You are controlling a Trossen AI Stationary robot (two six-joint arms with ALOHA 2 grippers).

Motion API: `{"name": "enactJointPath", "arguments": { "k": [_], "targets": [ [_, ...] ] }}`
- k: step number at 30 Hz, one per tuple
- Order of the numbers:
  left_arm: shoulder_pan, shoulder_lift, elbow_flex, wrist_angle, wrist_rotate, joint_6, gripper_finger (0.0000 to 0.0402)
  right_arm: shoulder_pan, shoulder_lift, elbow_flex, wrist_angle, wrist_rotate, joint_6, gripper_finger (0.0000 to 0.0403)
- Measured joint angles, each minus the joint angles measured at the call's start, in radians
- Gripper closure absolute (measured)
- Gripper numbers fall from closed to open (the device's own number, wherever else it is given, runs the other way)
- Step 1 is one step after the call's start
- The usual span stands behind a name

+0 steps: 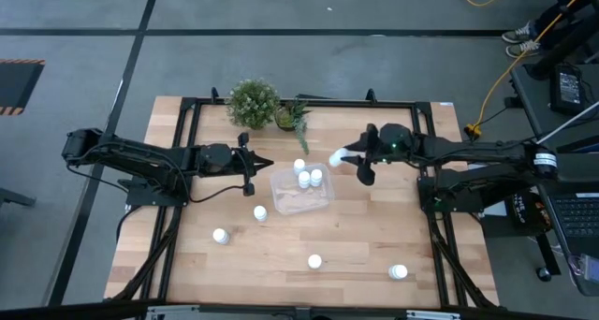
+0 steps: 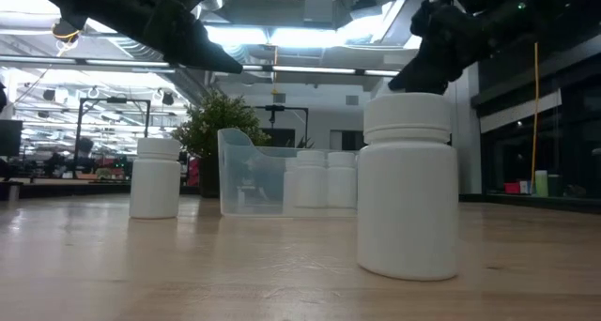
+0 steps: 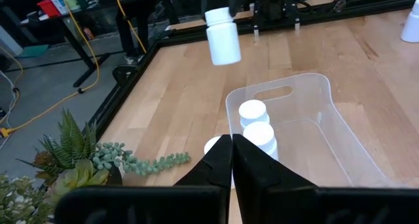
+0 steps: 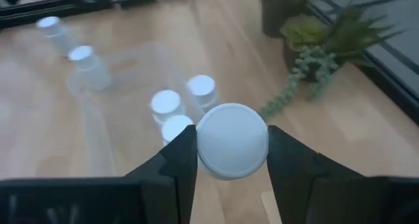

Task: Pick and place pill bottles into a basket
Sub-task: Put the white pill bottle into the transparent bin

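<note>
My right gripper (image 1: pixel 348 157) is shut on a white pill bottle (image 1: pixel 336 157), in the air just right of the basket's far right corner. The bottle also shows in the left wrist view (image 3: pixel 222 37). The clear basket (image 1: pixel 323 200) lies mid-table with two bottles (image 1: pixel 304 179) (image 1: pixel 316 175) standing in it. A third bottle (image 1: pixel 299 165) stands by its far wall; inside or outside, I cannot tell. My left gripper (image 1: pixel 249 175) is shut and empty, above the table left of the basket. Several loose bottles (image 1: pixel 260 212) (image 1: pixel 220 236) (image 1: pixel 314 261) stand on the table. My right gripper pinches the bottle between its two fingers (image 4: pixel 175 160), one on each side of its round end (image 4: pixel 232 140). In the left wrist view the fingers are at the cap end (image 3: pixel 218 16). They slant down from the table's right. The bottle hangs below them, slightly tilted, clear of table and basket.
A potted plant (image 1: pixel 254 101) and a smaller succulent (image 1: pixel 292 117) stand at the table's far edge behind the basket. Another loose bottle (image 1: pixel 399 272) stands near the front right. A black frame rail (image 1: pixel 309 102) borders the table.
</note>
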Motion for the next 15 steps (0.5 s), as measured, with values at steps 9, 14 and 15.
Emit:
{"name": "enactJointPath", "arguments": {
  "k": [9, 14, 15],
  "targets": [
    [0.000, 0.000, 0.000, 0.000, 0.000, 0.000, 0.0398, 0.002, 0.013, 0.000, 0.043, -0.055, -0.100, 0.0259],
    [0.000, 0.000, 0.000, 0.000, 0.000, 0.000, 0.0394, 0.021, 0.013, 0.047, 0.018, -0.089, -0.128, 0.0259],
    [0.000, 0.000, 0.000, 0.000, 0.000, 0.000, 0.0394, 0.032, 0.013, 0.061, 0.011, -0.089, -0.141, 0.0259]
  ]
}}
